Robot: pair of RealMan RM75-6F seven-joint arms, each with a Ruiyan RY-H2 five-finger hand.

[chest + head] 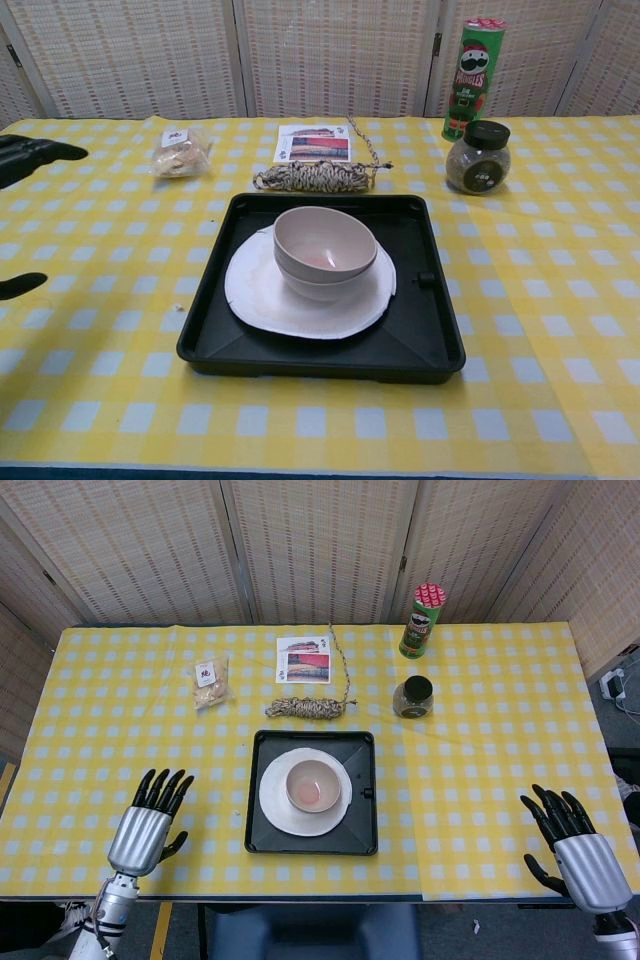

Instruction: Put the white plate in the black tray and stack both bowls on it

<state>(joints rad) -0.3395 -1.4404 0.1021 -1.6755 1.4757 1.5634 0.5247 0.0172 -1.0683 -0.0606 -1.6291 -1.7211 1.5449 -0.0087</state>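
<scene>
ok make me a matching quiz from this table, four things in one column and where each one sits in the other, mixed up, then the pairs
Things
1. plate
2. bowls
3. rope
4. chips can

Places
A. just behind the tray, on the cloth
B. flat inside the tray
C. far right, behind the dark-lidded jar
D. stacked on the plate

Pairs: 1-B, 2-D, 3-A, 4-C

"Pringles" on the green can [471,77]; other labels illegible.
</scene>
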